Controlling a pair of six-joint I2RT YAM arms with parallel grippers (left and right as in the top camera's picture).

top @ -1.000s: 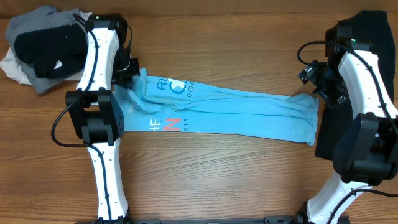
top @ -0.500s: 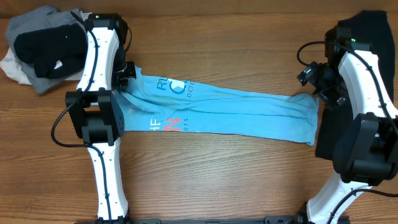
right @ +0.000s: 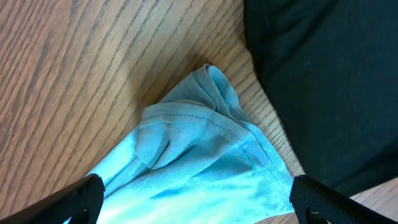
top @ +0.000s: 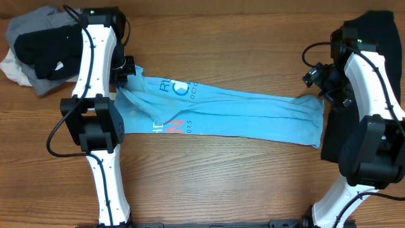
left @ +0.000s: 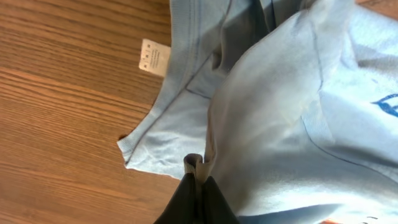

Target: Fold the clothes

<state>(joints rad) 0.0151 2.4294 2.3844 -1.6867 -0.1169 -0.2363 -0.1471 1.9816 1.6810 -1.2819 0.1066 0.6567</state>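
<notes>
Wooden surface (top: 221, 183): sky-blue T-shirt (top: 253, 114) stretched across frame centre; black garment (right: 323, 74) at right edge; left end effector (left: 198, 177) pinching shirt fabric near collar, centre-left; right end effector (right: 199, 196) spread above hem corner; risk: thin pinch may slip, collapsing the fold

— What do we see of our two arms?
— White shells on the left arm (top: 92, 63) and right arm (top: 370, 76), chunky black joint housings (top: 95, 123), and black cables (top: 54, 133) looping alongside.
— Any markings?
— We spot a small green light (top: 360, 42) atop the right arm, and black fingertips (right: 318, 198) on the right tool (right: 196, 186).
</notes>
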